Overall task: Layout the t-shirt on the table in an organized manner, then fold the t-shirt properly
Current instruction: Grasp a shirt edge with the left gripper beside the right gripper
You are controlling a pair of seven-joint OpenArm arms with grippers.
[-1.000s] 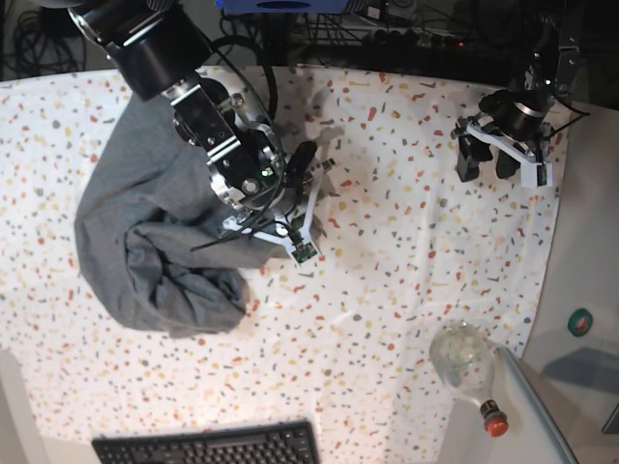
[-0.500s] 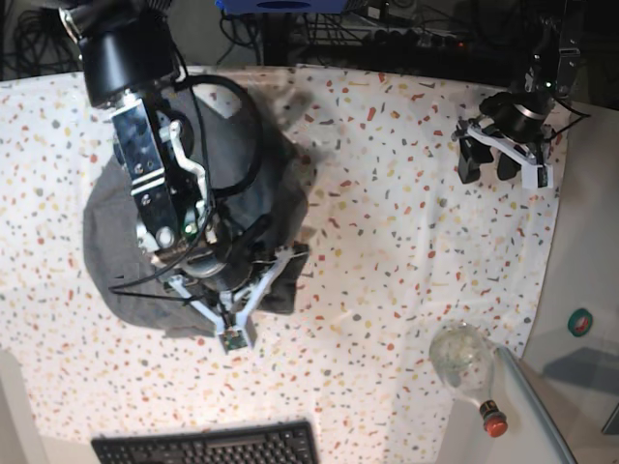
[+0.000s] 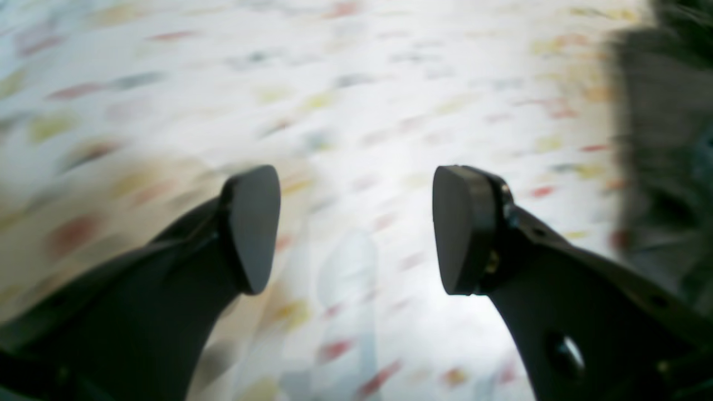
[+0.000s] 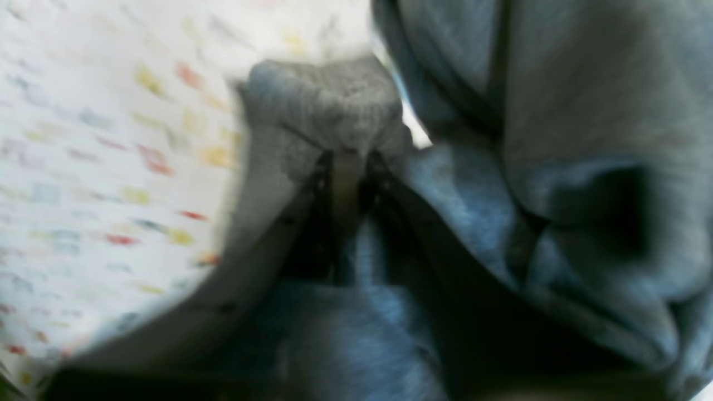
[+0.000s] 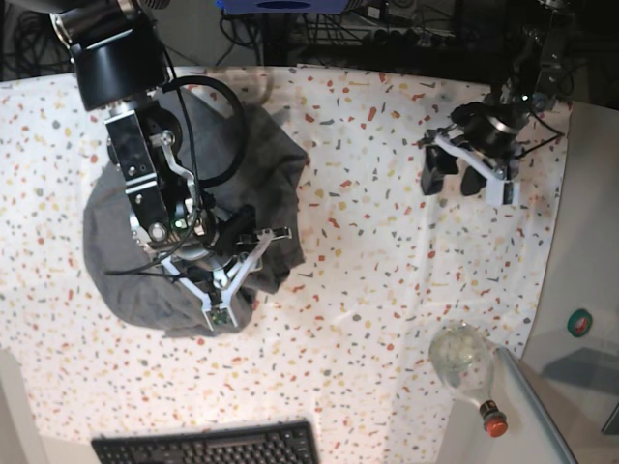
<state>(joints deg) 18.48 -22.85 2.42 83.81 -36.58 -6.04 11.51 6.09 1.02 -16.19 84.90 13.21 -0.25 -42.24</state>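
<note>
The grey t-shirt (image 5: 271,155) lies in a crumpled heap on the left part of the speckled table (image 5: 387,271). My right gripper (image 5: 263,232) is over the heap's right edge. In the right wrist view it (image 4: 345,178) is shut on a pinched fold of the t-shirt (image 4: 557,111), with more loose folds to the right. My left gripper (image 5: 451,179) hovers above bare table at the far right, away from the shirt. In the left wrist view it (image 3: 356,228) is open and empty, its pads (image 3: 253,223) wide apart over the blurred table (image 3: 345,83).
A clear bottle (image 5: 464,360) with a red cap lies at the table's front right corner. A black keyboard (image 5: 208,447) sits at the front edge. A plain grey-white side surface (image 5: 590,261) borders the right. Cables run along the back.
My right gripper swept from the table's middle to the front left with the shirt, bunching it up. My left arm moved a little leftward toward the middle.
</note>
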